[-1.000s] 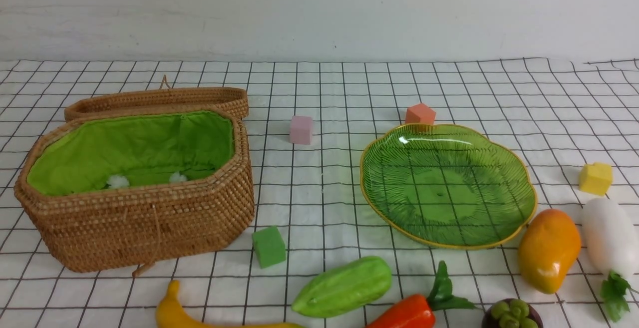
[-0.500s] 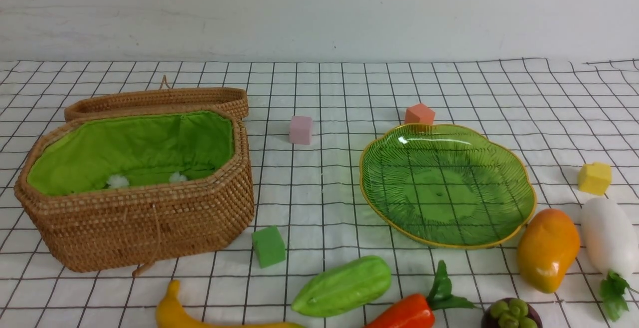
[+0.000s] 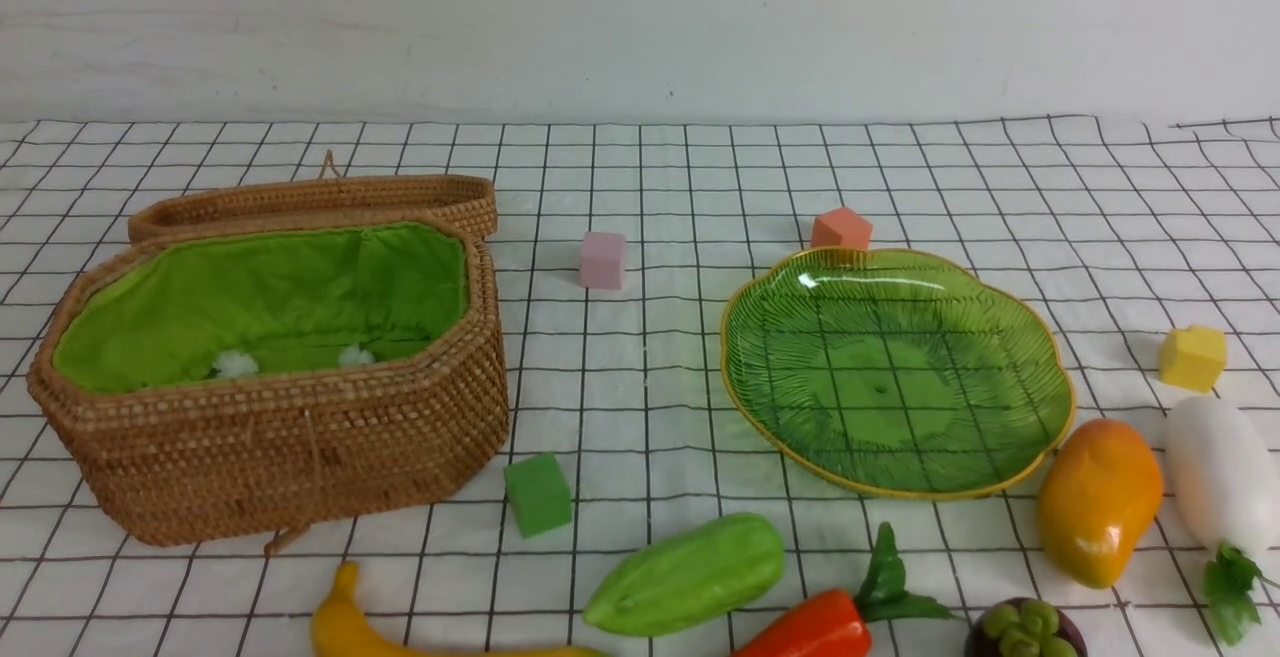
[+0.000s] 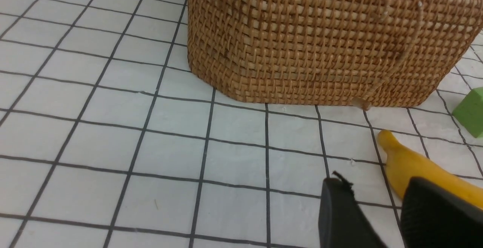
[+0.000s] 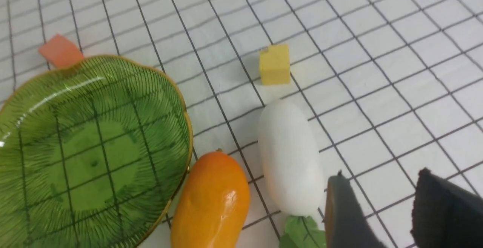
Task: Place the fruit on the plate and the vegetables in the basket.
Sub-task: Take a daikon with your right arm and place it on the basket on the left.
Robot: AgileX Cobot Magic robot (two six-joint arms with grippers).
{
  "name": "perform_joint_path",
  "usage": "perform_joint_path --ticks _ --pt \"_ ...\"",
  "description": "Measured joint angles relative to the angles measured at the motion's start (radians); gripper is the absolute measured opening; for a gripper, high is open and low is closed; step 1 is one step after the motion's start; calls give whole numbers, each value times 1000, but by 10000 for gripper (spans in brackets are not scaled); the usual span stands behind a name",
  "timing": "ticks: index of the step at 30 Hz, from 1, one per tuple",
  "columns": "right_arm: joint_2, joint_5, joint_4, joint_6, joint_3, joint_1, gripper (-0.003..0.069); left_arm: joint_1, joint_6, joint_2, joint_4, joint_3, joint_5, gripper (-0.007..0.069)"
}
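On checked surface, fruit and vegetables all outside plate and basket; left pincer and right pincer parted, empty.

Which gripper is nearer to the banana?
Left. The left gripper hangs close by the banana, near the basket; the right gripper is far off, beside the white radish and mango.

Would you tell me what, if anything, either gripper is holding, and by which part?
Nothing: the left gripper and right gripper are both open, empty.
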Motion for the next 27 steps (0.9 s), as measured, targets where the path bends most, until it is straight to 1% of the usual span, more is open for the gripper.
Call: perform_joint_path --ticks 4,9,13,17,22,27 --pt "183 52 3 3 -87 0 438 0 0 0 0 0 0 239" --pt "430 74 -5 3 -176 0 587 0 0 0 0 0 0 239" --pt "556 42 -5 3 -211 0 604 0 0 0 0 0 0 239" --pt "640 -27 -5 4 -215 -10 584 0 0 0 0 0 0 239" --pt "765 -87 -19 4 -217 -66 550 0 0 0 0 0 0 239" --pt "808 -100 34 -37 -233 -103 530 0 0 0 0 0 0 239"
